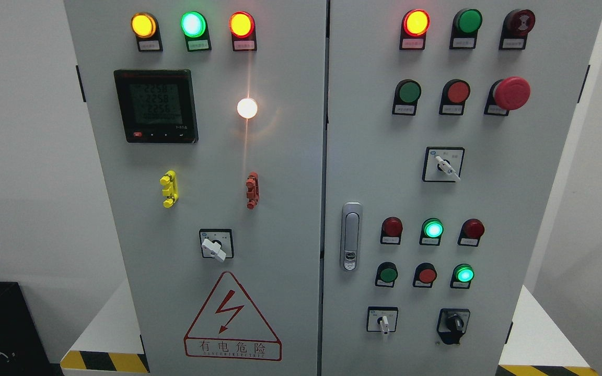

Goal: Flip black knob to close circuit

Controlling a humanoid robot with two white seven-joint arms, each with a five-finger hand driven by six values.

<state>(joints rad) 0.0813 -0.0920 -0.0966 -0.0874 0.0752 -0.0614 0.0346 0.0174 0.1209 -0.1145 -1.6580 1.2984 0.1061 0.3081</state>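
Cabinet [280, 219] of grey sheet metal, seen head-on from the head camera, with two doors meeting at a central seam. The left door carries three lit indicator lamps [192, 24] along its top, a digital meter [155, 106] showing three rows of figures, a glaring white lamp [247, 108], a yellow clip [169, 189], an orange-red clip [252, 190], a white-handled selector [216, 244] and a triangular shock-hazard sign [232, 317]. The right door carries a latch handle [351, 236] by the seam, rows of red and green push-buttons, a red mushroom stop button [511, 93], and two further white-handled selectors [443, 164].

The black knob [453, 324], the object of the task, sits at the lower right corner of the right door, just right of the small white selector [382, 319]. Its grip bar stands roughly upright, perhaps leaning a little; which position closes the circuit cannot be read from here. All controls are mounted flat on the door faces, presumably so that they can be reached and read without opening the cabinet.

Neither hand nor arm appears in the view, so whether any fingers are spread or curled cannot be told, and nothing touches the knob. By this evidence the flip is not yet begun; the reach would likely suit the right arm, given the knob's low right placement.
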